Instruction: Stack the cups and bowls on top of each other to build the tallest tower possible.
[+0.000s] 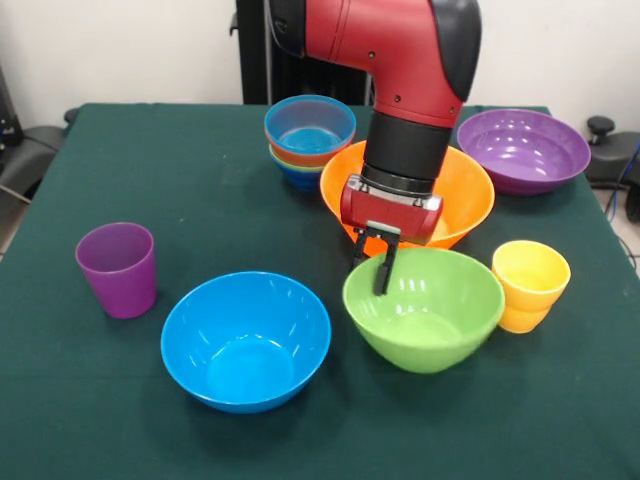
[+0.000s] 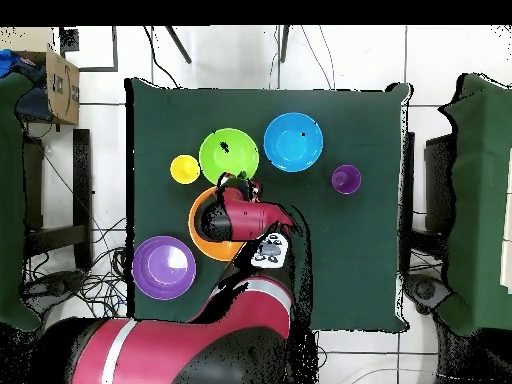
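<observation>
Green bowl (image 1: 425,310): hand (image 1: 381,262) at far rim, grip unclear; yellow cup (image 1: 528,285) just beside.

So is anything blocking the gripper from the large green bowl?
No. The gripper hangs right at the far rim of the large green bowl, with nothing visible between them. The large orange bowl sits just behind, the yellow cup beside it.

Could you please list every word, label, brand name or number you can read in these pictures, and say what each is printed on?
None can be read.
Cardboard box off the table's corner, overhead view: dark marks on its side, too small to read.
The bowls, cups, green cloth and the arm show no lettering.
</observation>
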`<state>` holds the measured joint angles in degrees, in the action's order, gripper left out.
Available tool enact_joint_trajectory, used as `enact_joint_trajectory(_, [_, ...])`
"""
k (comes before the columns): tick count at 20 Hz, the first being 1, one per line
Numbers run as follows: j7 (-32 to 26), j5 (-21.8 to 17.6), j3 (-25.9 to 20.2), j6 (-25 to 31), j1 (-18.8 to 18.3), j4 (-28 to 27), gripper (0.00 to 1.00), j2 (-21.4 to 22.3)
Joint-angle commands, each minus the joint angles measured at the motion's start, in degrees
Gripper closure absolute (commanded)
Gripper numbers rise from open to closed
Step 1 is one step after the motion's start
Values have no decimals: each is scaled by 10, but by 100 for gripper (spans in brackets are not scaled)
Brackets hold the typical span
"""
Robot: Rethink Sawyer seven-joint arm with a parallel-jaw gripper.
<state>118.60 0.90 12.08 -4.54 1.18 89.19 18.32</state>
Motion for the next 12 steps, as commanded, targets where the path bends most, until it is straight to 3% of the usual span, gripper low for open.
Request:
enact_joint_trajectory(1, [90, 8, -43, 5, -6, 38, 100, -37])
enact_joint_trajectory(12, [93, 0, -67, -18, -21, 39, 100, -23])
